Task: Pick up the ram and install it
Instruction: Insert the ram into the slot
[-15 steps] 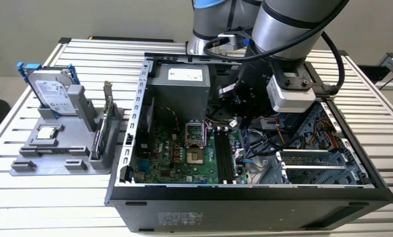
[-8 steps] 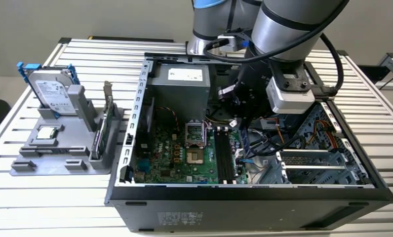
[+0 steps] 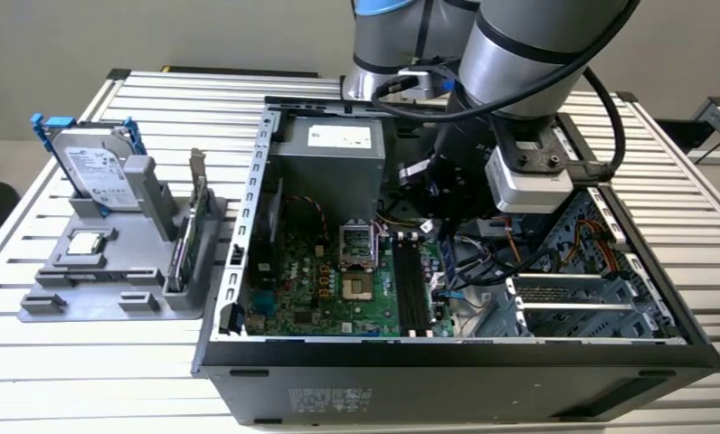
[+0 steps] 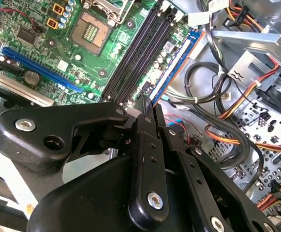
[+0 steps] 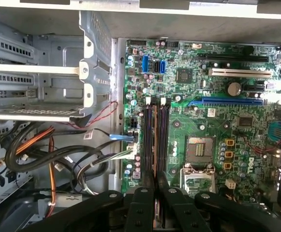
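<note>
The ram (image 5: 155, 140) is a thin dark blue stick, seen edge-on in the first wrist view between my two black fingers. In the second wrist view the ram (image 4: 176, 63) shows its blue face and a gold lower edge. My gripper (image 5: 155, 181) is shut on it, and the gripper (image 4: 145, 102) tips meet at the stick. The ram hangs above the green motherboard (image 5: 217, 145), lined up along the long black slots (image 5: 148, 140) and over the gap between them. The slots (image 3: 411, 289) look unfilled. The arm (image 3: 505, 90) reaches down into the open computer case (image 3: 457, 362).
A grey tray (image 3: 46, 307) on the exterior view's left holds a hard drive (image 3: 95, 172), a processor chip (image 3: 86, 242) and an upright card (image 3: 185, 244). Inside the case are the power supply (image 3: 330, 163), the open processor socket (image 5: 199, 147), cable bundles (image 5: 58, 154) and a metal drive cage (image 3: 577, 298).
</note>
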{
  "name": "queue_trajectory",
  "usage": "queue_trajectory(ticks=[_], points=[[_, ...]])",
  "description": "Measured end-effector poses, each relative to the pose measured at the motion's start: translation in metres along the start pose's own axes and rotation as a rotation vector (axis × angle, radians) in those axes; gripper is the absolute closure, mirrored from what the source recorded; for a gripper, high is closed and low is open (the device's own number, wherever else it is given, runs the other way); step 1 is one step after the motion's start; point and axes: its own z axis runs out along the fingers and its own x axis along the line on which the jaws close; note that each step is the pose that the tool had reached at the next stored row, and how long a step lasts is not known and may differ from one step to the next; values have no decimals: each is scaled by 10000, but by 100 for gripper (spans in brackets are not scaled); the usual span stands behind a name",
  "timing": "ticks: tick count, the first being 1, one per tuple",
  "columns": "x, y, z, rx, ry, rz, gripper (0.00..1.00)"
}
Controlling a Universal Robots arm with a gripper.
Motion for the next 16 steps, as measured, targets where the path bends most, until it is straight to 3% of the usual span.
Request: queue_trajectory(ticks=[16], points=[[1,4,57,-7,0,1,100]])
